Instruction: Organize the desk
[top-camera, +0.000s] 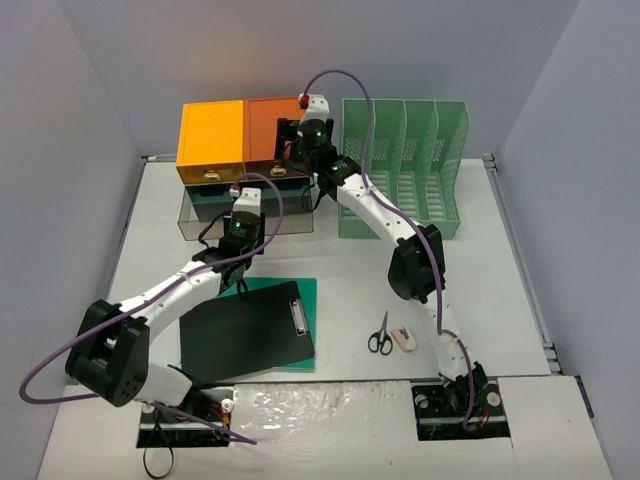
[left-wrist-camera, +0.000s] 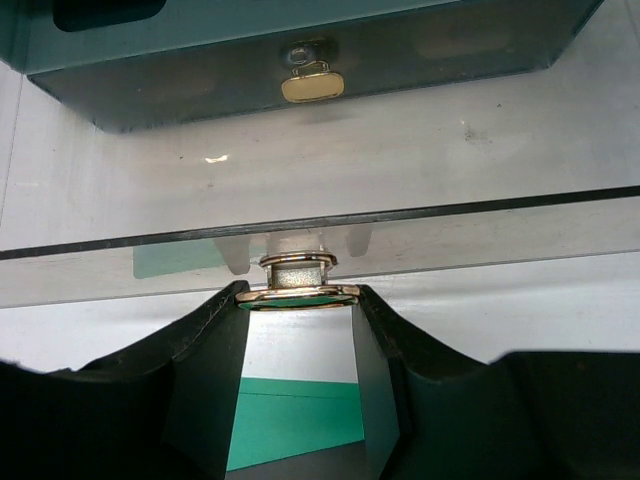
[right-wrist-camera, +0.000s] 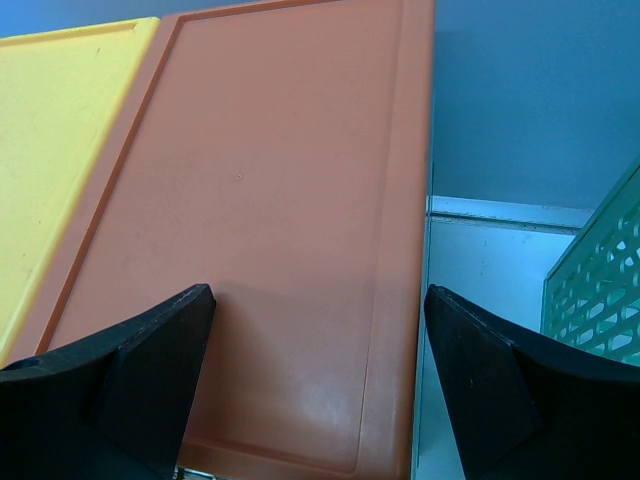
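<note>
The big flat white desk (top-camera: 500, 300) with thin metal rails fills the floor between the grey walls. The drawer box with a yellow top and an orange top (top-camera: 268, 125) stands on it, at the back and on the left side.

A dark see-through drawer (top-camera: 200, 215) sticks out from the bottom of the drawer box, toward the arms. A small shiny gold metal handle (left-wrist-camera: 297, 268) hangs on the front of this drawer. The left gripper (left-wrist-camera: 298, 298) is right in front of the drawer box, and its two black fingers (left-wrist-camera: 215, 340) are pressed on the handle, one on each side.

The right gripper (right-wrist-camera: 318, 295) is over the orange top of the drawer box. Its fingers are far apart and hold nothing. I cannot tell if they touch the top.

A light green plastic file rack (top-camera: 405, 170) with slots stands just to the right of the drawer box.

A flat black clipboard (top-camera: 245, 330) lies in front of the drawer box, nearer the arms, on top of a green sheet (top-camera: 310, 290). The sheet peeks out at the far edge and the right edge of the clipboard.

A pair of scissors with black handles (top-camera: 380, 335) lies in front of the drawer box and to the right, well apart from it. A small white and pink thing (top-camera: 403, 340) lies just beside the scissors.
</note>
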